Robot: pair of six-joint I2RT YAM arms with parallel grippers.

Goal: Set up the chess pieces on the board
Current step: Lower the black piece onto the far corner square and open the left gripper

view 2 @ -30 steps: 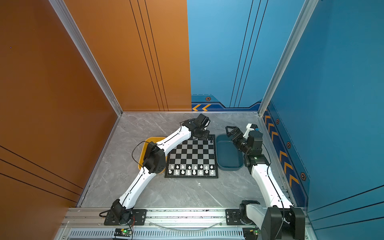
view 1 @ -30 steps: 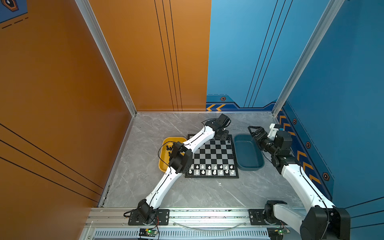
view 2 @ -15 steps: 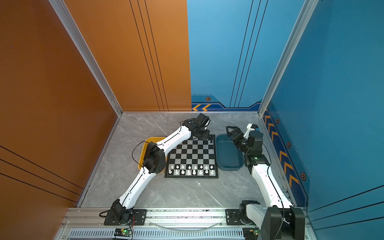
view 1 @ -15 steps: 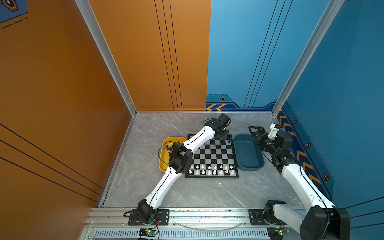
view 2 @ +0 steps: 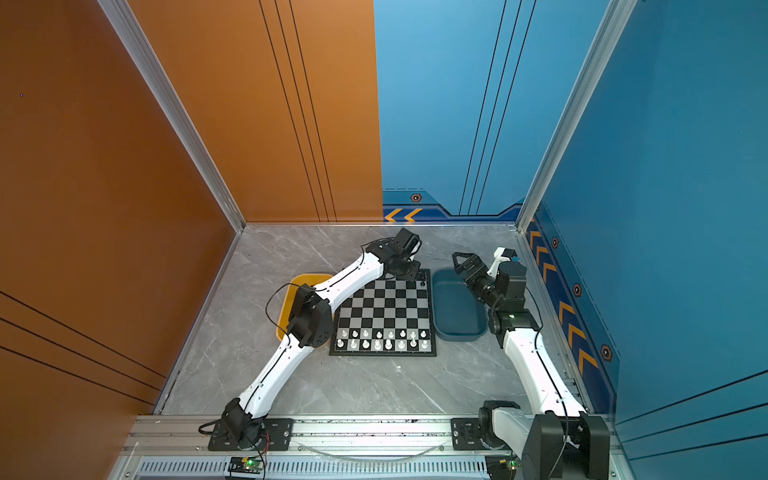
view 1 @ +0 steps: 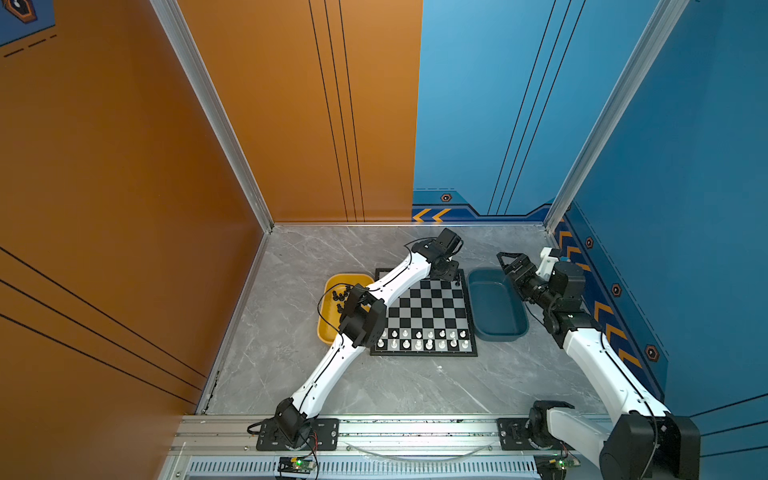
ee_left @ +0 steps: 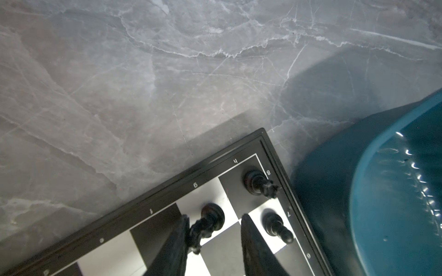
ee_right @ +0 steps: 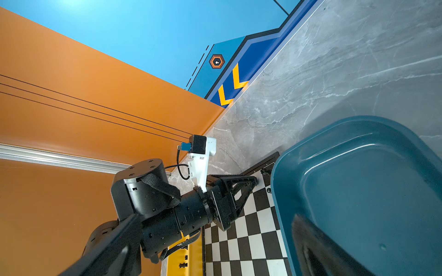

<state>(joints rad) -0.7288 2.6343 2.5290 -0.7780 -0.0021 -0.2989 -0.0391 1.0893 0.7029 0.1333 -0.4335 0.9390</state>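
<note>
A: where's the knight [ee_left: 208, 224]?
B: upright on the board [ee_left: 275, 153], far row, beside the corner rook [ee_left: 259, 184], with a pawn [ee_left: 277, 227] in front of the rook. left gripper [ee_left: 214, 217] straddles it, jaws apart. its head looks to touch one finger [ee_left: 178, 236], the other is clear
A: right gripper [view 1: 508, 262]?
B: near the blue tray [view 1: 498, 328], far end. jaws apart, nothing in them
A: other black pieces [view 1: 340, 296]?
B: in the yellow tray [view 1: 326, 328]
A: handling?
B: I'd guess tiny, light, hard glossy plastic, so it slips and tips easily. pinch the stem just above the base, not the head. back off straight up or that finger could drag it over
</note>
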